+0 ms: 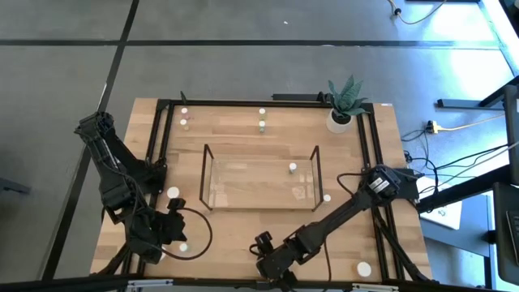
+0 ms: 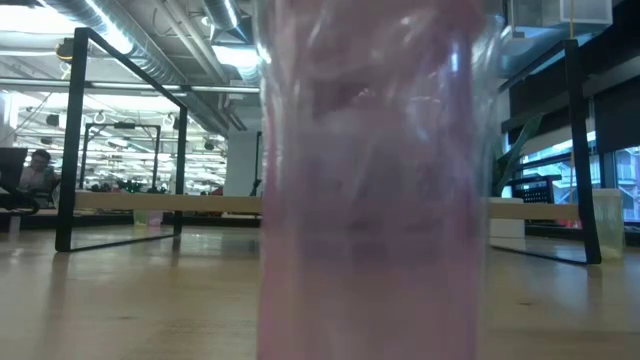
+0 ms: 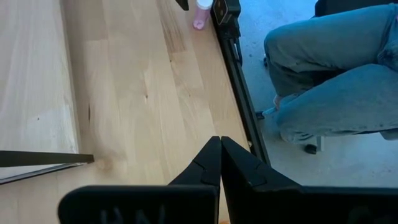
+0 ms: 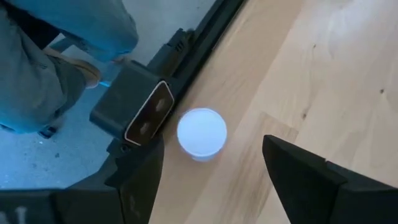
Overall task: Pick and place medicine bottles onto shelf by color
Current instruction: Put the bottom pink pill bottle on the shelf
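Right wrist view: right gripper (image 4: 211, 171) jaws spread wide, holding nothing, hanging over a pink bottle (image 4: 201, 133) that stands upright on the desk (image 4: 323, 68), long axis vertical, white cap facing the camera. Bottle sits between the two fingers' line but touches neither, just beside the black desk frame (image 4: 186, 50) and a small camera block.

High view: right gripper (image 1: 268, 261) is at 6 o'clock on the desk, near edge. Left gripper (image 1: 173, 231) at about 8 o'clock, jaws clenched, empty; the left wrist view shows both fingers pressed together over bare wood.

Shelf (image 1: 261, 178) sits mid-desk, long axis running 9 to 3 o'clock, with one white-capped bottle (image 1: 293, 168) upright inside toward the 3 o'clock end. Other bottles stand upright, scattered: two (image 1: 184, 112) at 11 o'clock, one (image 1: 262, 123) at 12, one (image 1: 327, 198) just off the shelf's near right corner. Tints are hard to read from above.

Low view is blocked by the pink bottle (image 2: 375, 200), probably the same one.
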### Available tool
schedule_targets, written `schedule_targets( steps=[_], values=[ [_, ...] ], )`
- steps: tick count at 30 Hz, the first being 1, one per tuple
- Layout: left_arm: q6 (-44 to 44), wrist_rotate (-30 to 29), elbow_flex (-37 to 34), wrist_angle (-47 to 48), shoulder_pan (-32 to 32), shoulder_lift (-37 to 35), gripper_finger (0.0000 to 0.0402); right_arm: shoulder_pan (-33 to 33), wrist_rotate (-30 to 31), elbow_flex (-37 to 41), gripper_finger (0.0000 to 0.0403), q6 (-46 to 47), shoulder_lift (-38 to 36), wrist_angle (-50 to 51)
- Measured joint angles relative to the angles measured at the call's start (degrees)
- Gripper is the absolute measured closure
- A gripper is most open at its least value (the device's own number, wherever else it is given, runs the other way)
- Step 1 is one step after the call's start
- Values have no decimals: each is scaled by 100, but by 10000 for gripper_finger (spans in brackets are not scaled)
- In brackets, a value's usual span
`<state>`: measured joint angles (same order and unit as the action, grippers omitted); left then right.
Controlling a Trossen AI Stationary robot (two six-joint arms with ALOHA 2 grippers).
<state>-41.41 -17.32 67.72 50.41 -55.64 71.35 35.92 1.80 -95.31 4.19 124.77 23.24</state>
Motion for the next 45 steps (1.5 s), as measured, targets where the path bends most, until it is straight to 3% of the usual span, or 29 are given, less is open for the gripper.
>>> schedule_targets(
  steps=[33,45],
  values=[
    [0,0,0,2,0,0,401,33,-39,2,129,-146,214,-454],
    [0,0,0,0,0,0,401,31,-39,2,197,-145,214,-452]
  ],
)
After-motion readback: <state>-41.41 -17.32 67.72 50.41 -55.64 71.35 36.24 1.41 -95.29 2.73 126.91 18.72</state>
